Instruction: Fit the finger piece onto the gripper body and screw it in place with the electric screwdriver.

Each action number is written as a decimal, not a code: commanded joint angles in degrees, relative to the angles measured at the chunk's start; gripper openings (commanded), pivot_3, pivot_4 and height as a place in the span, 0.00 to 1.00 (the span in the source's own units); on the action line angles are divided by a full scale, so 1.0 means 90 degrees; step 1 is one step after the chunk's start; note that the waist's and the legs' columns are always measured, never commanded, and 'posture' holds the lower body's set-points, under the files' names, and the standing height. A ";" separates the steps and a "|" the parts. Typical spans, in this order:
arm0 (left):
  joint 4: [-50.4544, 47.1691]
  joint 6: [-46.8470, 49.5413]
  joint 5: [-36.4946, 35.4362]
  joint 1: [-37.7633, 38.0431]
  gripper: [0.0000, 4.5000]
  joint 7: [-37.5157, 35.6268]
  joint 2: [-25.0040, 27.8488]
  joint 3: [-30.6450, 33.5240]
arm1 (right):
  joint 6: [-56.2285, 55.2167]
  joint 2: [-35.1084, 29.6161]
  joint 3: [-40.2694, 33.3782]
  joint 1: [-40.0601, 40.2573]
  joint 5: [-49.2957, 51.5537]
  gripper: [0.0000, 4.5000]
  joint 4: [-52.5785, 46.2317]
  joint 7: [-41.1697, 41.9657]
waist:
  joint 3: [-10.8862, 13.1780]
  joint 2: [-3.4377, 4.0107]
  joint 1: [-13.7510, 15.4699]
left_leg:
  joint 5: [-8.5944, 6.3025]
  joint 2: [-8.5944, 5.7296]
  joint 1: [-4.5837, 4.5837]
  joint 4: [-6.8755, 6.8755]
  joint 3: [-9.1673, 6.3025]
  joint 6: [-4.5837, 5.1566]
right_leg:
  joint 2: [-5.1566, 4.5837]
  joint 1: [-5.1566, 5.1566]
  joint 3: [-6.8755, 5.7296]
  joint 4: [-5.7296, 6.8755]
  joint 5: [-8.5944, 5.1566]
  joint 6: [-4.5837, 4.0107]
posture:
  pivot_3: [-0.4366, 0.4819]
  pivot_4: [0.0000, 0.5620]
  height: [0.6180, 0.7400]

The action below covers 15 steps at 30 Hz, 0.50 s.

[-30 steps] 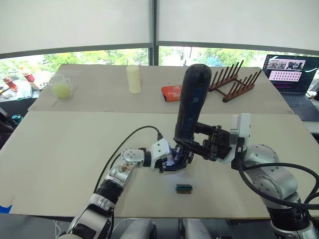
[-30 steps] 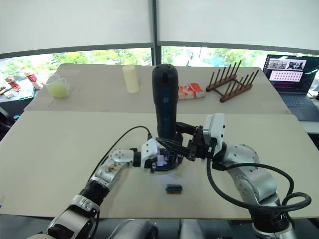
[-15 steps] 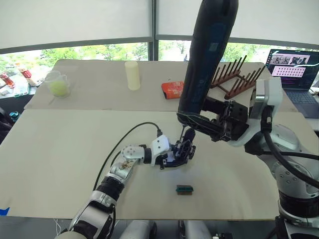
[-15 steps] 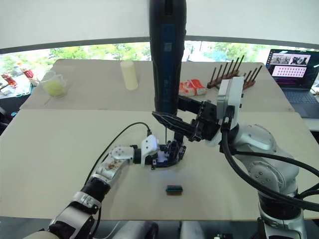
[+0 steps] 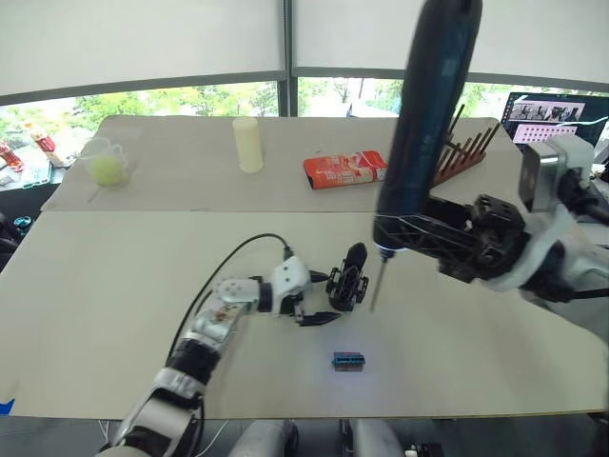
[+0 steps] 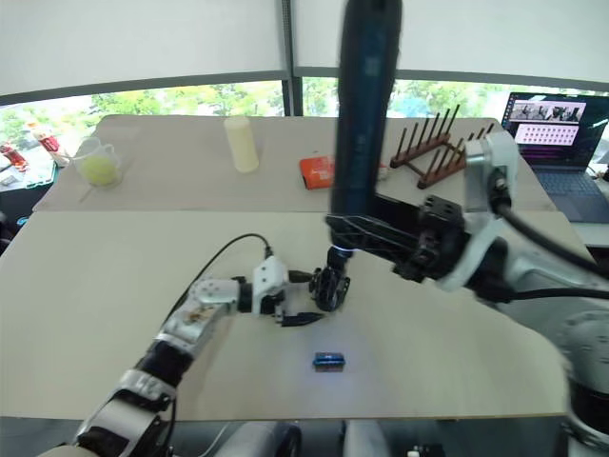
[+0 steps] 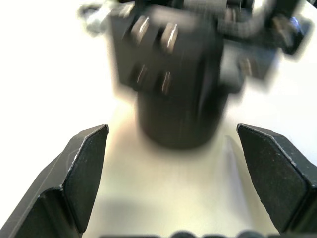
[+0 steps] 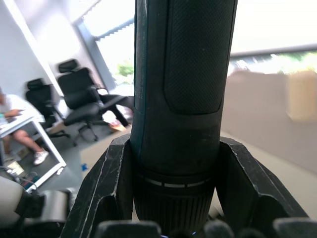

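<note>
The gripper body (image 5: 347,279) stands on the table (image 5: 114,276), near mid-table, its pointed finger sticking up, so its long axis is roughly upright. It sits just ahead of my left gripper (image 5: 309,297), betw. the line of the two fingers but not touched: in the left wrist view the body (image 7: 178,84) is out past the fingertips, w/ bare table betw. it and the pads (image 7: 86,168). So my left pincer is released, spread wide, holding nothing. Left arm lies low along the table, forearm reaching fwd and inward, wrist level. The screwdriver (image 5: 423,133) is clenched in my right gripper (image 5: 447,243), held near its lower end; right wrist view shows both fingers tight on the barrel (image 8: 181,99). Its long axis is near vertical, leaning a little, rounded end high, thin bit (image 5: 375,283) pointing down. The bit tip hangs just beside the body, on my right side of it, close but apart, and I can't tell if it's quite touching the table. Right arm comes in from my right, forearm raised, wrist turned to keep the tool upright. The left is the nearer hand to the body, and I judge next is drawing the open left back from it, and carrying the screwdriver off to my right. Loose finger piece: can't pick it out as separate. A small green block (image 5: 349,360) lies nearer me, well apart.
</note>
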 commanded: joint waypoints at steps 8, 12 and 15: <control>-0.2053 0.1361 -0.1107 0.0656 1.00 -0.1205 0.2010 0.0774 | 0.1561 -0.1628 0.1115 0.0841 -0.2740 0.43 0.2730 0.1890 | 0.0035 0.0060 0.0043 | -0.0008 -0.0009 -0.0017 0.0008 0.0016 0.0016 | -0.0007 0.0004 -0.0018 -0.0035 0.0000 -0.0001 | 0.48 0.27 1.00; -0.1897 0.1316 -0.1024 0.0579 1.00 -0.1100 0.2058 0.0838 | 0.0999 -0.1575 0.2227 0.0482 -0.4356 0.54 0.3230 0.2924 | 0.0071 0.0119 0.0022 | -0.0008 -0.0008 -0.0021 0.0010 0.0021 0.0015 | -0.0008 -0.0003 -0.0029 -0.0033 0.0000 0.0000 | 0.48 0.27 1.00; -0.1844 0.1278 -0.0953 0.0569 1.00 -0.1053 0.2076 0.0854 | -0.0343 -0.1630 0.2631 0.0545 -0.5707 0.81 0.3572 0.3816 | 0.0076 0.0124 -0.0026 | -0.0007 -0.0003 -0.0019 0.0011 0.0028 0.0013 | -0.0006 -0.0005 -0.0028 -0.0028 0.0001 0.0000 | 0.48 0.27 1.00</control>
